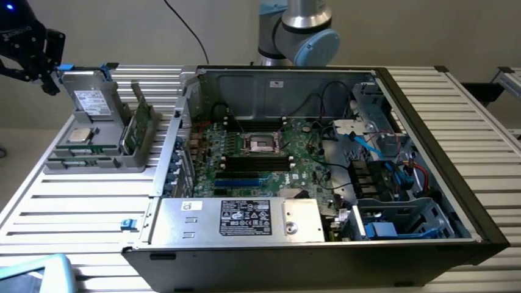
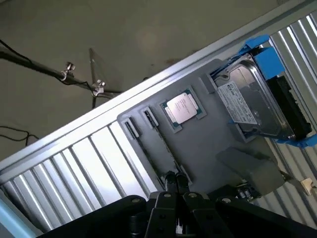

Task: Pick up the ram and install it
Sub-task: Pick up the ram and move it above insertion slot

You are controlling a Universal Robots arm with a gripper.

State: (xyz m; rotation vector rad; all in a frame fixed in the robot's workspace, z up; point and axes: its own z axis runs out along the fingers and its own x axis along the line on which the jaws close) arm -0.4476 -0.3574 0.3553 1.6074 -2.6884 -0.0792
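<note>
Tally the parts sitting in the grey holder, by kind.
hard drive: 1
processor chip: 1
ram: 2
expansion card: 1
Total: 5

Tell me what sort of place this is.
Probably a robotics lab bench set up for computer assembly: an open computer case with its motherboard bared sits on a slatted metal table, a robot arm stands behind it, and a grey holder keeps a hard drive and ram sticks ready.
</note>
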